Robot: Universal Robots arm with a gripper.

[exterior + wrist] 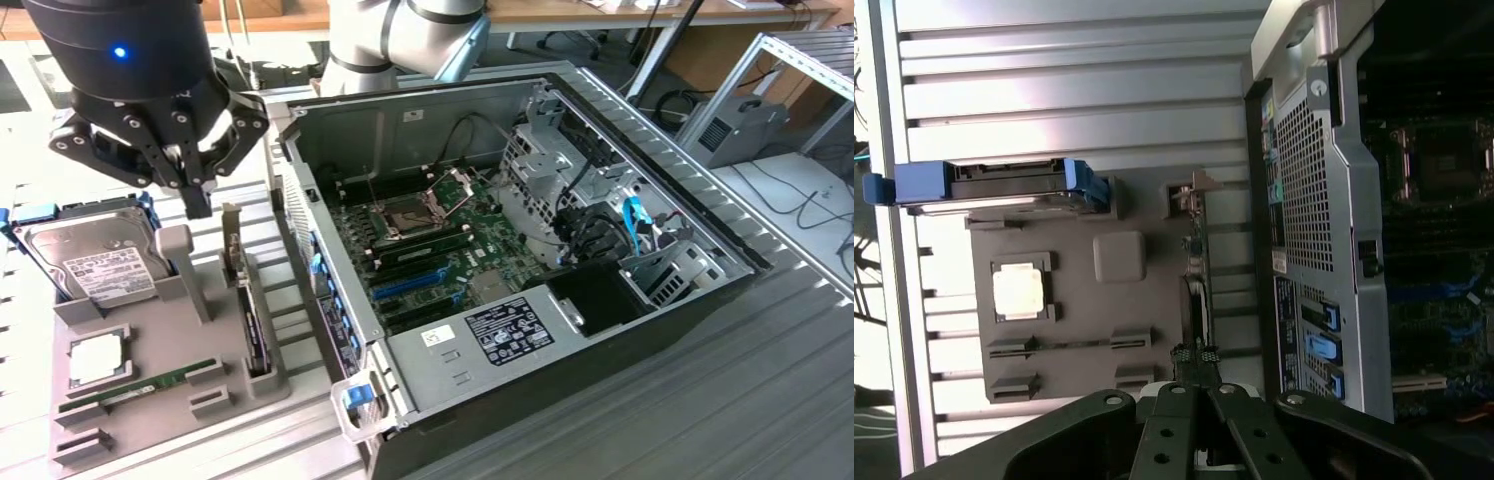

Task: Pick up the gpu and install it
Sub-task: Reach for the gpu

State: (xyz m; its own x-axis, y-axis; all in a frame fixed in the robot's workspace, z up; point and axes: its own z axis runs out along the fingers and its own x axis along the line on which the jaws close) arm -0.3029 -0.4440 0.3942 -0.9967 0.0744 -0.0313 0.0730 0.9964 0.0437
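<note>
Exterior view shows the tool (198,208) pressed together near the upright gpu (252,325).

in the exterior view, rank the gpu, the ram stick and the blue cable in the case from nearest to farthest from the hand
1. gpu: on edge in the gray tray, right under the hand.
2. ram stick: on edge at the tray's near end, on the exterior view's left.
3. blue cable: inside the open case, on the exterior view's right.
</note>
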